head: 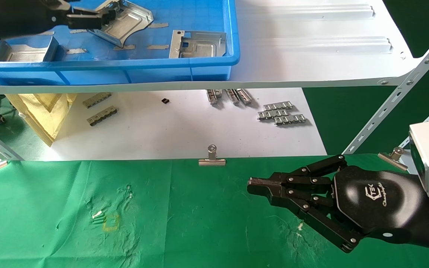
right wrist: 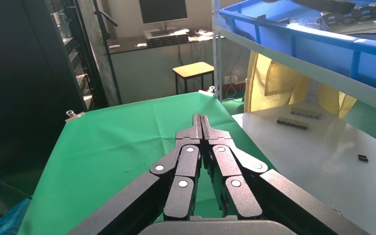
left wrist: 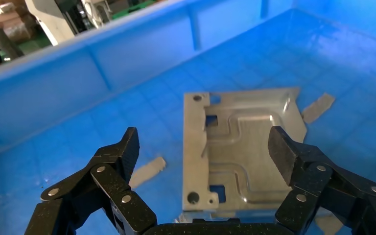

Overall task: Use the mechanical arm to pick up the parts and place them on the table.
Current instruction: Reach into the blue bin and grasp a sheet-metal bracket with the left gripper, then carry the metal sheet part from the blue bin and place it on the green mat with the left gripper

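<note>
My left gripper (head: 106, 18) reaches into the blue tray (head: 125, 65) and stands open over a silver part (head: 127, 20). In the left wrist view that part (left wrist: 240, 147) lies on the tray floor between the spread fingers (left wrist: 127, 147), with the left gripper (left wrist: 205, 149) just above it and not touching. Two more parts (head: 197, 44) (head: 24, 51) rest in the same tray. My right gripper (head: 251, 184) is shut and holds nothing, hovering high over the green table (head: 162, 223); its closed tips (right wrist: 201, 120) point across the cloth (right wrist: 127, 137).
The tray sits on a white metal shelf (head: 311, 56) above the table's far edge. Small grey strips (head: 281, 113) lie on the lower white surface (head: 181, 130). Binder clips (head: 212, 158) hold the cloth's edge. A slanted shelf strut (head: 385, 108) stands at the right.
</note>
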